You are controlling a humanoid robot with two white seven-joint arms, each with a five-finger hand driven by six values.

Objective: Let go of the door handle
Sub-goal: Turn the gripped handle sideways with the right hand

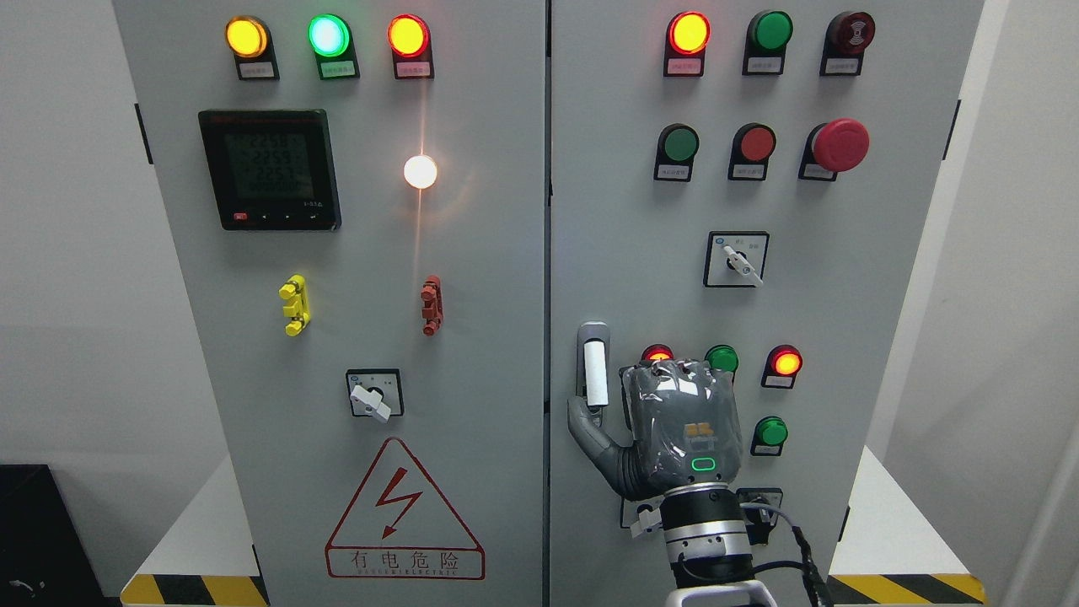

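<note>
— Where is your right robot hand point(674, 426) now?

— Low on the grey metal cabinet's right door point(843, 320), back of the palm toward my camera. My thumb point(590, 434) reaches left and touches the foot of the upright silver-and-white door handle point(594, 371) by the door's left edge.

— Gripping it?

— Only the thumb seems in contact; the other fingers are curled behind the palm, so I cannot tell. I judge the release nearly finished
</note>
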